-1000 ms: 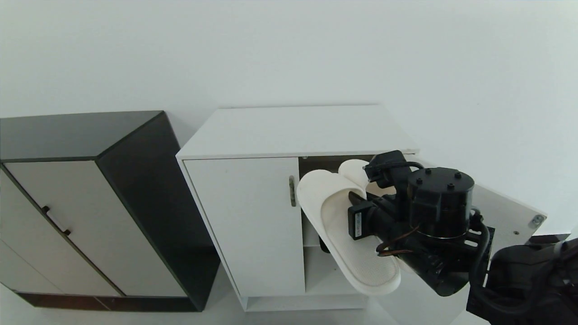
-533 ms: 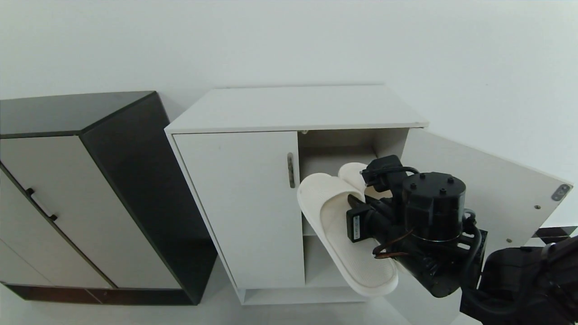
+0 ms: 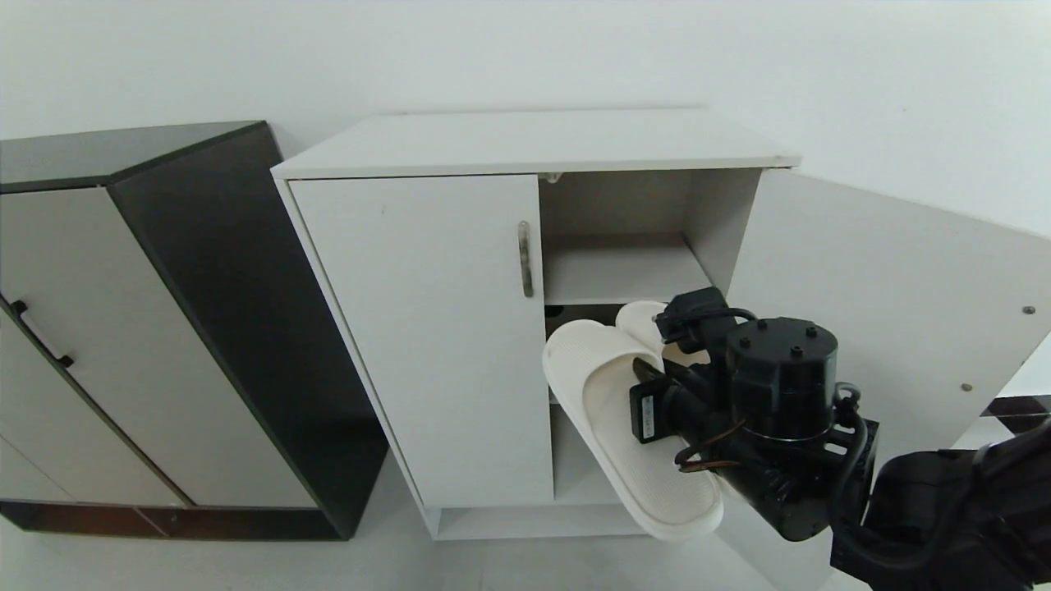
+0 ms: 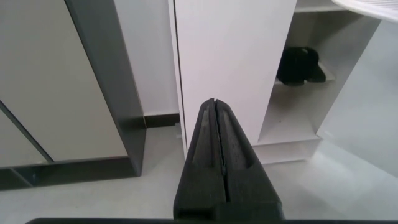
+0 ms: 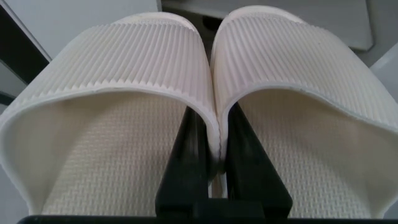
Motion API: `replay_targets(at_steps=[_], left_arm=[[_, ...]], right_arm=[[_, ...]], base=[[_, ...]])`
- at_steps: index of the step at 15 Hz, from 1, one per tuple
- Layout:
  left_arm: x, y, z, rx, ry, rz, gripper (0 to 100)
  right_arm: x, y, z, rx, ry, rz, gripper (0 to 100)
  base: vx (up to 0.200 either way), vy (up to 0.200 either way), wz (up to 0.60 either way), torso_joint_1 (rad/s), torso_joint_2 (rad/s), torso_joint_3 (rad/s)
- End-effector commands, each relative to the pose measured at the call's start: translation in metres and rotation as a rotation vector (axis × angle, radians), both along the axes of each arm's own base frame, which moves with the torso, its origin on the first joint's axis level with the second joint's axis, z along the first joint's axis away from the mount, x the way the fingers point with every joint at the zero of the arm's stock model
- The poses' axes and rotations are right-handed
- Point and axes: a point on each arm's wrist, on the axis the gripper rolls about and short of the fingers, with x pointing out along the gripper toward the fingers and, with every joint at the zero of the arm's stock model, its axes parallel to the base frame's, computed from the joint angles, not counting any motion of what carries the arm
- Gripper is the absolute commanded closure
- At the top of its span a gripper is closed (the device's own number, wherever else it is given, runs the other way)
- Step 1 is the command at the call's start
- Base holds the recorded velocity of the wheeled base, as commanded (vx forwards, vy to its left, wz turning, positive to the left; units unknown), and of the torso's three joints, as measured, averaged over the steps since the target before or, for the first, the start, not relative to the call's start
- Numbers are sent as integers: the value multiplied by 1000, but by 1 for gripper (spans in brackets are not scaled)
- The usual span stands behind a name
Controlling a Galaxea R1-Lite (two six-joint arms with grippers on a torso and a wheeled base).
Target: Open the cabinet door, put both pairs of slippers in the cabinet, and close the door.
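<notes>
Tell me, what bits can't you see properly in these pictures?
Head view: the farther white slipper is mostly hidden by the nearer white slipper and the right arm.
Head view: the open door is cut off at the edge.
Left wrist view: the dark thing on the shelf is too small to name.
Right wrist view: both slippers hide the tips of the right pincer.

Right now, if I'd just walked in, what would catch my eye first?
A pair of white slippers, pinched together at their inner edges by the right gripper, hangs before the white cabinet's open right side. Its door stands swung wide to the right, and something dark, perhaps the other pair, sits farther down inside.
</notes>
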Motion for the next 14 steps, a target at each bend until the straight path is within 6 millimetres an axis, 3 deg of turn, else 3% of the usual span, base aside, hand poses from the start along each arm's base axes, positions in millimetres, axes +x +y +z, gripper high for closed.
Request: replay_targets(at_steps=[1, 7, 14], left_arm=[[0, 0, 0, -1, 0, 1, 100], [0, 0, 0, -2, 0, 1, 100], [0, 0, 0, -2, 0, 1, 100]], right_arm=[[5, -1, -5, -10, 9, -13, 100], [14, -2, -15, -24, 23, -33, 100], [39, 4, -42, -26, -14, -68, 100]], base=[[0, 0, 0, -110, 456, 354], [0, 0, 0, -50, 434, 376], [0, 0, 0, -1, 53, 51]])
